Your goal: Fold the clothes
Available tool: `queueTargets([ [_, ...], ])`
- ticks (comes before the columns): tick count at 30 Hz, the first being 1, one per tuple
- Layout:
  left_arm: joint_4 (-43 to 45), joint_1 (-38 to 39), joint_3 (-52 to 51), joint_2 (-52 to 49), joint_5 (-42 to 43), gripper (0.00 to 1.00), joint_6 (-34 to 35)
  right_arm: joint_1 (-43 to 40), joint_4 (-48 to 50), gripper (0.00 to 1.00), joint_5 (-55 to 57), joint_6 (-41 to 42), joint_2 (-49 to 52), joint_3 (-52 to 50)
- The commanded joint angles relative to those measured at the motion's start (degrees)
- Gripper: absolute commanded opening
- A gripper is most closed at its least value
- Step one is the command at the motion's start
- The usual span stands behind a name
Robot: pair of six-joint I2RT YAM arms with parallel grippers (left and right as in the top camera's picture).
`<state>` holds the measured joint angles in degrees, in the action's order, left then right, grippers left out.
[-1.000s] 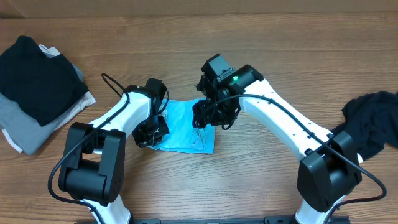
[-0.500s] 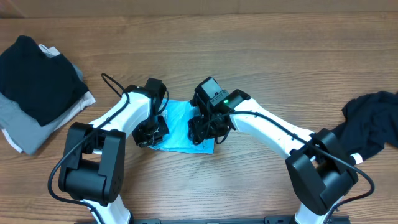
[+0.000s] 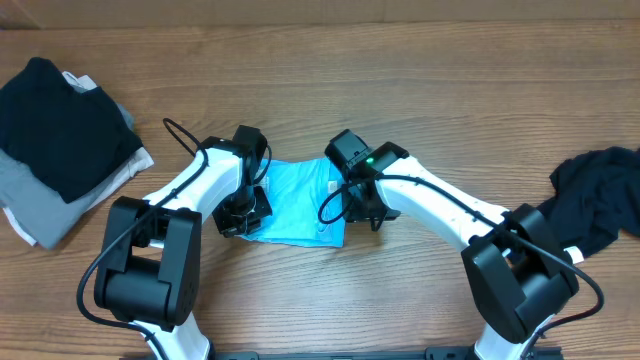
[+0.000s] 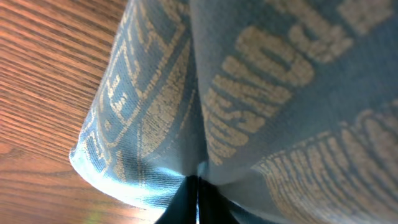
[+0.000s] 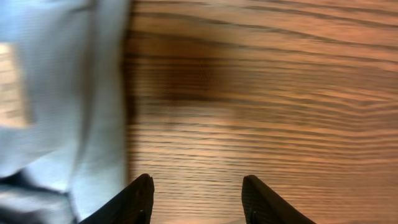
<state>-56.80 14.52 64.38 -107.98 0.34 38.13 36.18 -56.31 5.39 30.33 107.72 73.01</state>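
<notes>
The light blue T-shirt [image 3: 295,205] lies folded small on the table between my two arms, its printed lettering filling the left wrist view [image 4: 273,81]. My left gripper [image 3: 243,212] is shut on the shirt's left edge, with the cloth bunched at the closed fingertips [image 4: 198,186]. Just off the shirt's right edge is my right gripper [image 3: 362,208]. In the right wrist view that gripper [image 5: 198,186] is open, with only bare wood between its fingers [image 5: 142,193]. The shirt [image 5: 62,93] lies to its left there.
A stack of black, grey and white clothes [image 3: 60,140] sits at the far left. A crumpled black garment [image 3: 595,195] lies at the right edge. The wooden table [image 3: 420,80] shows bare behind the arms.
My right gripper has moved right, off the top of the shirt to beside its right edge, and its jaws have narrowed. The shirt now lies flatter. The left gripper has stayed put.
</notes>
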Motion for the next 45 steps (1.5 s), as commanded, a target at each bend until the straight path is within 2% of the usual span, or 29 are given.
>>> queueTargets([
  [1,0.4,0.0,-1.2,-0.5,3.6,0.04,-2.8,-1.0,-2.1,0.49,2.1,1.6,-1.4,-0.1],
  [4,-0.2,0.0,0.4,3.7,3.5,0.05,-3.8,-2.2,-4.0,0.53,0.5,1.6,-2.7,0.9],
  [6,-0.1,0.0,1.2,7.0,3.2,0.09,-4.8,-3.0,-4.5,0.53,-1.3,1.0,-4.4,2.1],
  [7,-0.2,0.0,1.8,9.0,2.4,0.15,-4.9,-3.3,-4.5,0.53,-3.0,0.2,-5.6,2.7],
  [8,-0.2,0.0,2.4,10.7,1.2,0.25,-5.0,-3.5,-4.0,0.53,-5.3,-1.2,-6.9,3.3],
  [9,-0.1,0.0,3.5,13.4,-1.2,0.43,-5.0,-3.6,-2.5,0.56,-9.3,-4.1,-8.5,3.6],
  [10,0.3,0.0,4.2,14.7,-2.8,0.53,-5.0,-3.6,-1.5,0.56,-12.6,-6.0,-9.4,3.6],
  [11,1.6,0.0,4.8,16.0,-4.4,0.58,-5.9,-3.6,-0.9,0.57,-16.0,-6.9,-9.9,3.6],
  [16,13.3,-0.1,5.2,16.9,-7.3,0.55,-11.0,-1.6,1.3,0.59,-28.9,-10.9,-9.3,3.3],
  [18,19.9,-0.3,5.2,15.2,-7.4,0.54,-13.5,-0.2,2.4,0.59,-29.7,-10.8,-9.2,3.1],
  [21,23.9,-1.3,5.3,11.7,-6.2,0.50,-13.9,1.6,3.2,0.59,-29.7,-10.8,-8.3,3.1],
  [25,24.6,-3.5,5.3,6.9,-2.1,0.50,-13.9,2.1,3.6,0.58,-31.2,-10.7,-5.8,3.1],
  [30,23.1,-6.2,5.3,1.4,-1.6,0.51,-15.0,2.1,5.3,0.58,-35.5,-10.9,-0.8,3.1],
  [34,20.9,-6.8,5.2,-1.0,-2.6,0.52,-16.5,2.1,5.3,0.58,-34.9,-10.9,2.1,3.1],
  [37,19.8,-6.8,5.2,-2.1,-3.0,0.52,-17.0,2.1,4.2,0.58,-29.8,-10.8,3.6,3.1],
  [38,18.5,-6.8,5.2,-2.5,-3.7,0.49,-17.0,2.1,3.3,0.58,-26.4,-10.3,3.9,3.1],
  [41,14.0,-6.8,5.2,-3.7,-6.1,0.29,-17.0,1.4,-0.1,0.58,-13.3,-4.6,4.1,3.1],
  [44,11.0,-6.8,5.2,-4.2,-6.3,0.08,-16.9,0.3,0.2,0.55,-11.1,-4.2,4.1,3.1],
  [45,9.5,-6.8,5.2,-4.2,-6.3,0.04,-16.9,-0.1,0.3,0.55,-10.7,-4.2,4.1,3.1],
])
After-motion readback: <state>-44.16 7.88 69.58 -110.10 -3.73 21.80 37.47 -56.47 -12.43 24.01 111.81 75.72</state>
